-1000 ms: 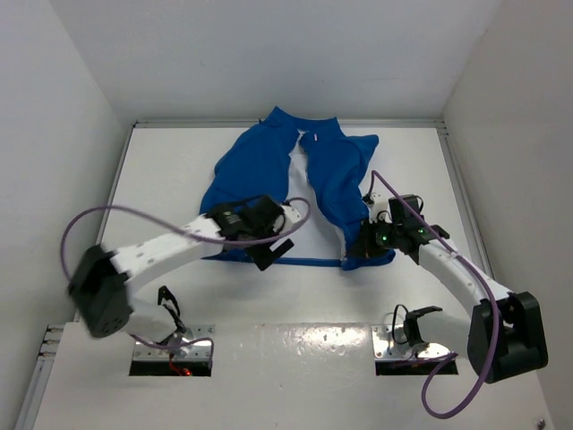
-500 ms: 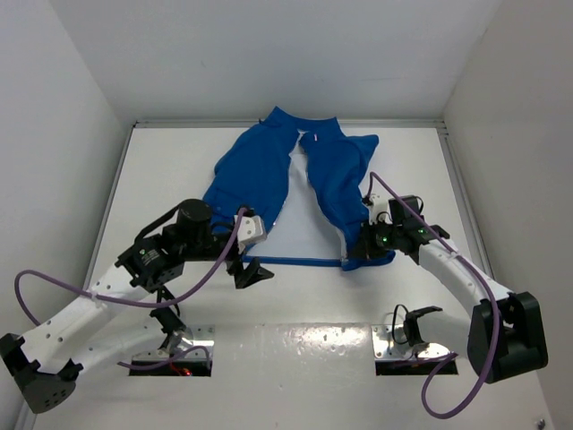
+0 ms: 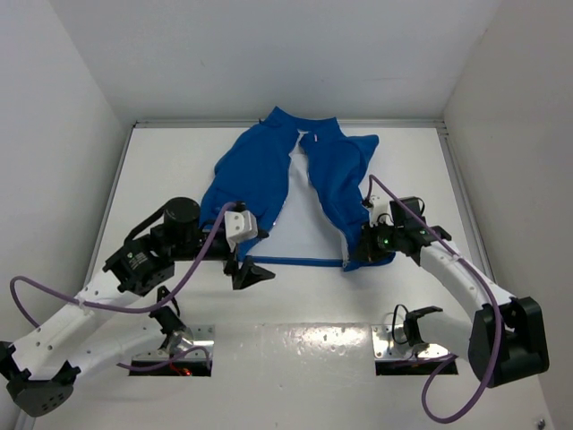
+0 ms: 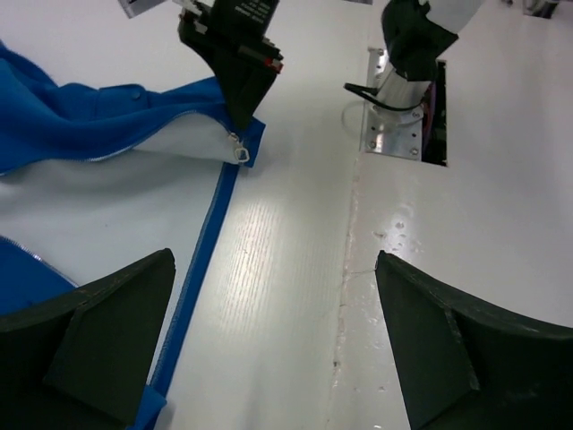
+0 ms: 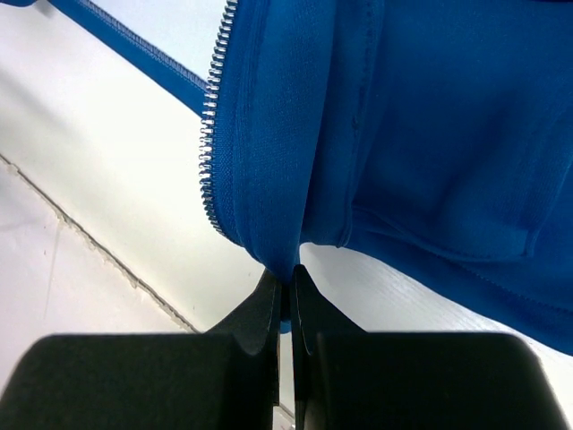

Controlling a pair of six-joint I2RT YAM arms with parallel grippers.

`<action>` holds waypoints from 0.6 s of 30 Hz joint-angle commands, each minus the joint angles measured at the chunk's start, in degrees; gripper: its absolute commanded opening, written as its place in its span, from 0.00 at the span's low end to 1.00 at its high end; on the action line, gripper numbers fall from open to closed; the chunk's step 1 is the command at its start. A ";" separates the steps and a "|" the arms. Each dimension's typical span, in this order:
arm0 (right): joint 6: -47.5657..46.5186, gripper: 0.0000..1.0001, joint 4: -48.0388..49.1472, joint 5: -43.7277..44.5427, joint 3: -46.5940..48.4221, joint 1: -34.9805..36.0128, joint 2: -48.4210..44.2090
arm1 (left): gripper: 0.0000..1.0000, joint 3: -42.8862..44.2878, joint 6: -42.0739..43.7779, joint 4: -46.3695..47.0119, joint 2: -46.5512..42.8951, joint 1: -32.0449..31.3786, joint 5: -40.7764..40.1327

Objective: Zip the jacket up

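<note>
1. The jacket (image 3: pixel 255 175) lies flat in the middle of the white desk (image 3: pixel 161 170), with its collar toward the far wall and its hem toward the arm bases. Its two front panels are spread in a V with the pale inside showing between them.
2. The zipper teeth (image 5: pixel 211 134) run bare down the panel edge and nothing is meshed. A small silver piece, probably the slider (image 4: pixel 237 154), sits at the bottom corner.
3. My right gripper (image 3: pixel 363 246) has its jaws clenched on that bottom corner, just beside the teeth.
4. My left gripper (image 3: pixel 249 269) hovers at the near hem of the other panel, jaws released wide and holding nothing.
5. I judge the task barely begun, with one side held and none of the zipper done up. What's left is to take the other zipper end, bring both ends together, seat them, and draw the slider up to the collar.
</note>
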 commanded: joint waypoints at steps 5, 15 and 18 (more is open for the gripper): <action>-1.69 0.00 -0.54 1.33 -0.17 0.25 -0.48 | 0.76 7.63 -2.47 -13.55 13.73 -1.25 -13.35; -1.60 0.00 -0.27 1.33 0.01 0.25 -0.48 | 0.61 5.63 -8.97 -16.51 29.48 -1.78 -36.02; -1.69 0.00 -0.10 1.42 0.09 0.25 -0.31 | 0.55 6.33 -8.97 -17.73 33.44 -0.12 -43.68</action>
